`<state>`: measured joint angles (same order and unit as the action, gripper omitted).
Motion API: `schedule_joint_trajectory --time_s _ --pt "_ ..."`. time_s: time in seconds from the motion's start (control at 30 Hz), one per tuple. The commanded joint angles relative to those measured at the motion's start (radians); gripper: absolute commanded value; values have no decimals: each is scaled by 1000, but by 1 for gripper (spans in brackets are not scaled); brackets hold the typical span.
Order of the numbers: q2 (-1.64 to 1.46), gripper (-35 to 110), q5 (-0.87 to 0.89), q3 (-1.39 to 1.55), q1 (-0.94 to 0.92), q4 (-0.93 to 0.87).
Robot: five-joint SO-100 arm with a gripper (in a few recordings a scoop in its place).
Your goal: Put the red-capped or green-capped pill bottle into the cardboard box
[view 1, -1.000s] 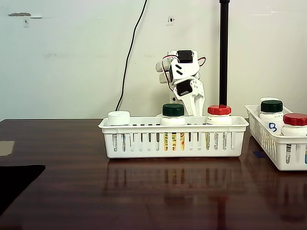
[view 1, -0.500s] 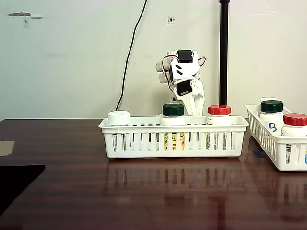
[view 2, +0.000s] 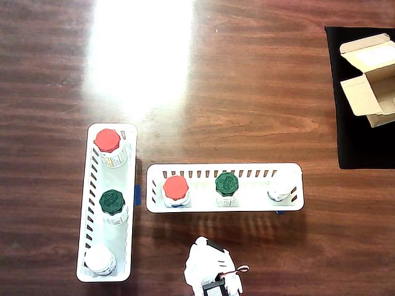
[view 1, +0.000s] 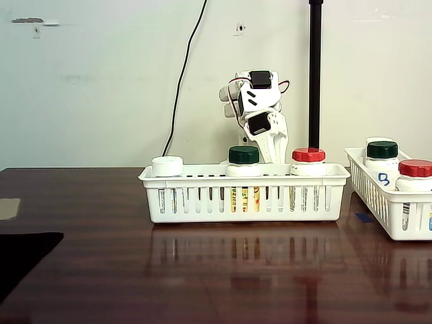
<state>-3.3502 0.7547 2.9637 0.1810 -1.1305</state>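
Overhead view shows two white slotted baskets on a dark wooden table [view 2: 234, 74]. One basket [view 2: 225, 209] lies crosswise near the middle and holds three bottles upright in a row: a red-capped bottle [view 2: 176, 187] at its 9 o'clock end, a green-capped bottle [view 2: 226, 184] in the middle, and a white-capped bottle [view 2: 281, 185] at its 3 o'clock end. The other basket [view 2: 86, 203] lies lengthwise just beside it, toward 9 o'clock, with a red cap [view 2: 107, 140] at 12, a green cap [view 2: 112, 201] in the middle and a white cap [view 2: 99, 259] at 6.

A cardboard box [view 2: 370, 77] sits far off toward 2 o'clock from the crosswise basket, at the picture's edge, on a black mat [view 2: 352, 148], its flaps open and its inside bare.

A white arm [view 2: 213, 274] stands at 6 o'clock from the crosswise basket, apart from it.

From the fixed view, the gripper [view 1: 273, 145] hangs pointing down behind the basket, between the green cap and the red cap, its tips at about cap height. Both fingers lie close together with nothing between them, though whether they are fully clenched I cannot tell from here. A black pole [view 1: 314, 74] and a black cable [view 1: 182, 81] run up the wall behind.
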Motion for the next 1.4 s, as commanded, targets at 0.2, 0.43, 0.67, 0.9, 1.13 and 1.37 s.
schedule_joint_trajectory --time_s 0.2,0.43,0.67,0.9,1.13,1.37 --pt "-84 -2 -3 -3 51 -14" --pt "-84 -2 38 -3 132 -12" --pt "-86 -1 374 -3 -38 -8" --pt "-86 -1 623 -3 -146 60" --pt "-86 -1 793 -3 -253 219" --pt "-86 -1 842 -3 -275 267"
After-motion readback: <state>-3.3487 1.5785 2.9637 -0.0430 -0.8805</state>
